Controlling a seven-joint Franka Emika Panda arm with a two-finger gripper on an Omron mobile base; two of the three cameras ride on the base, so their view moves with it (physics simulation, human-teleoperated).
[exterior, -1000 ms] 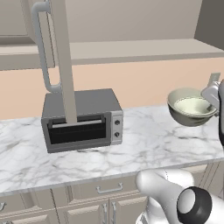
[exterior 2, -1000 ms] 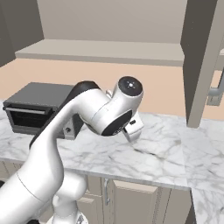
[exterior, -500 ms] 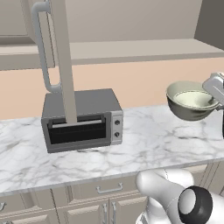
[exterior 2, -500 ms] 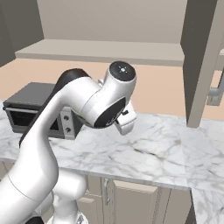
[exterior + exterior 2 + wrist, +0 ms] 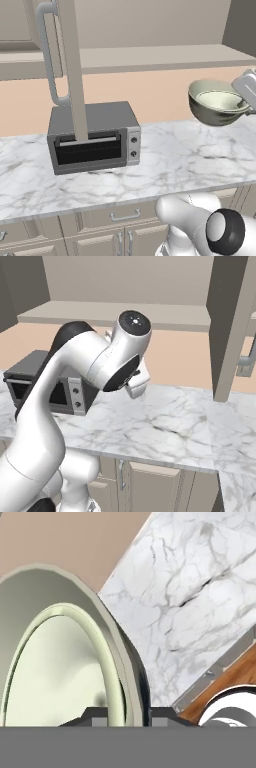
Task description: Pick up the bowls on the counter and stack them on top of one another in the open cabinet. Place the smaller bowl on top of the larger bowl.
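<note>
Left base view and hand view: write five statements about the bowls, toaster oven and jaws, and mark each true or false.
1. The olive-cream glazed bowl hangs above the white marble counter. True.
2. A smaller pale bowl sits nested inside it. True.
3. The gripper has its jaws on the bowl's rim. True.
4. The grey toaster oven stands on the cabinet shelf. False: it stands on the counter.
5. The bowls rest on the shelf. False: they are held below it, at the right.

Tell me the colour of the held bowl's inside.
Pale cream-green inside the bowl, with a darker olive outside; the left base view shows it best.
</note>
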